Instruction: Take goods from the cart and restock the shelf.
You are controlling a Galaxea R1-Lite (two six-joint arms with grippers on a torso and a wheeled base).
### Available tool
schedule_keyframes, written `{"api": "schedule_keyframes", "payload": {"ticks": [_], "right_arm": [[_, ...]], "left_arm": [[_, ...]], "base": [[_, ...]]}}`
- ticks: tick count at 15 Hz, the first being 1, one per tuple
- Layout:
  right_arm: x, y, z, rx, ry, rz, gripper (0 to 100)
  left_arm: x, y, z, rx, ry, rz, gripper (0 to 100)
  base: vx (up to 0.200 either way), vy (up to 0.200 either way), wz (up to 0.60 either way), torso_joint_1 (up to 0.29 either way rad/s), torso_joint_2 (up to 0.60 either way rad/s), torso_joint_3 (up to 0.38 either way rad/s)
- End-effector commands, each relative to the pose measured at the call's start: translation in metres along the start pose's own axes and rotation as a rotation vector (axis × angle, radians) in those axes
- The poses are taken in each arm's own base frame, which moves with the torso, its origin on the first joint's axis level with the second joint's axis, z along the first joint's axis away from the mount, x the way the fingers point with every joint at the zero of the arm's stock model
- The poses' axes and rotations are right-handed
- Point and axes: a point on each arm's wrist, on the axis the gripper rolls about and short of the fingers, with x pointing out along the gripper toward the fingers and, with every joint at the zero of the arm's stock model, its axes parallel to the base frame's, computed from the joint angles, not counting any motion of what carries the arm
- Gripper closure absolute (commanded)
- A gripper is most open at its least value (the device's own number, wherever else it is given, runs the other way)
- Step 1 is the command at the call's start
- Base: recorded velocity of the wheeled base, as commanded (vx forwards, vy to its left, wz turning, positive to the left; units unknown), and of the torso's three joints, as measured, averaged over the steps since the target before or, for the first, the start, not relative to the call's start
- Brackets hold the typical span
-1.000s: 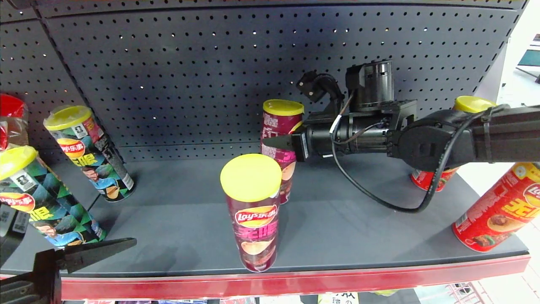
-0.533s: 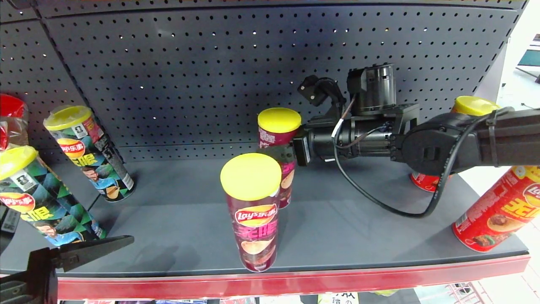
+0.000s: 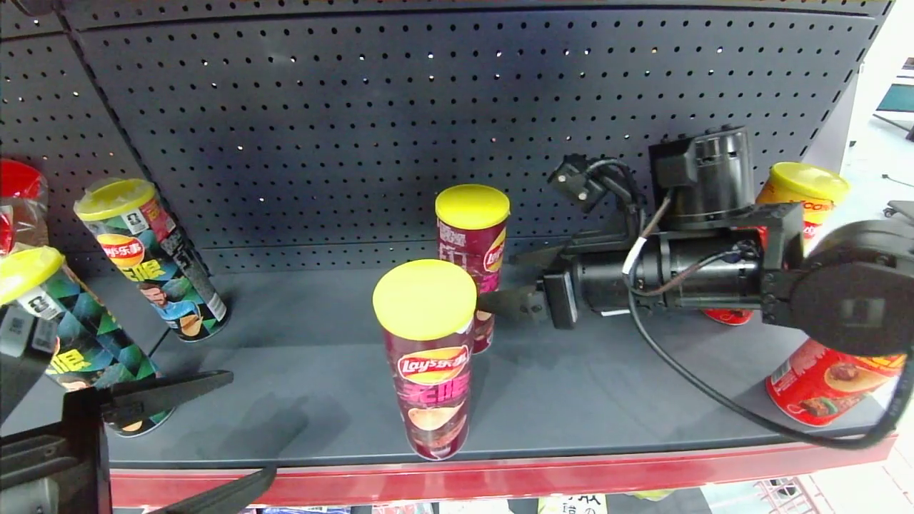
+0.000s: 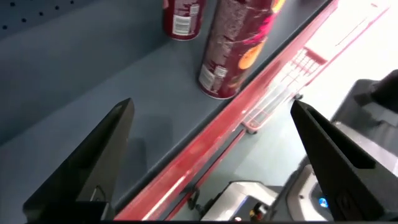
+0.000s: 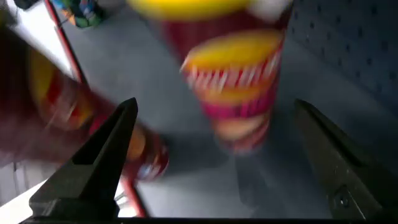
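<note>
At the front left corner of the shelf (image 3: 314,357), the left pincer (image 4: 212,109) hangs released, its two dark fingers spread wide over the red front edge (image 3: 571,471) with nothing between them. Just behind that edge, about midway along it, the front can (image 3: 432,371) stands upright: purple, with a yellow lid. Straight behind it, and close to it, the rear can (image 3: 471,228) of the same kind also stands upright, roughly halfway back on the shelf. The right pincer (image 3: 498,277) comes in level from the right side and is released too, its fingers parted, with their tips at the rear can's right flank; whether they touch it cannot be told. Along the left edge stand two green cans, one near the front (image 3: 43,314) and one farther back (image 3: 150,257). By the right edge a red can (image 3: 821,378) stands near the front corner and another (image 3: 807,185) toward the back corner. Behind everything, a dark pegboard (image 3: 357,128) closes off the rear of the shelf.
</note>
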Motion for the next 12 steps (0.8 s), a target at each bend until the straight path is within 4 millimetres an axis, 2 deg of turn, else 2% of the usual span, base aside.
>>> {"api": "schedule_keyframes", "payload": {"ticks": [1, 6, 9, 12], "right_arm": [[-0.05, 0.02, -0.006, -0.007, -0.033, -0.023, 0], [-0.135, 0.056, -0.037, -0.034, -0.113, -0.04, 0], [-0.172, 0.068, -0.053, -0.03, -0.183, -0.077, 0], [-0.197, 0.07, -0.049, -0.042, -0.269, -0.16, 0]], "left_arm": [[0.017, 0.009, -0.004, 0.001, 0.076, 0.021, 0], [0.056, 0.03, -0.008, 0.028, 0.217, 0.032, 0], [0.082, 0.041, -0.012, 0.089, 0.286, 0.002, 0], [0.11, 0.036, -0.012, 0.117, 0.333, -0.069, 0]], "base": [[0.0, 0.0, 0.0, 0.0, 0.0, 0.0], [0.0, 0.0, 0.0, 0.0, 0.0, 0.0], [0.0, 0.0, 0.0, 0.0, 0.0, 0.0], [0.0, 0.0, 0.0, 0.0, 0.0, 0.0]]}}
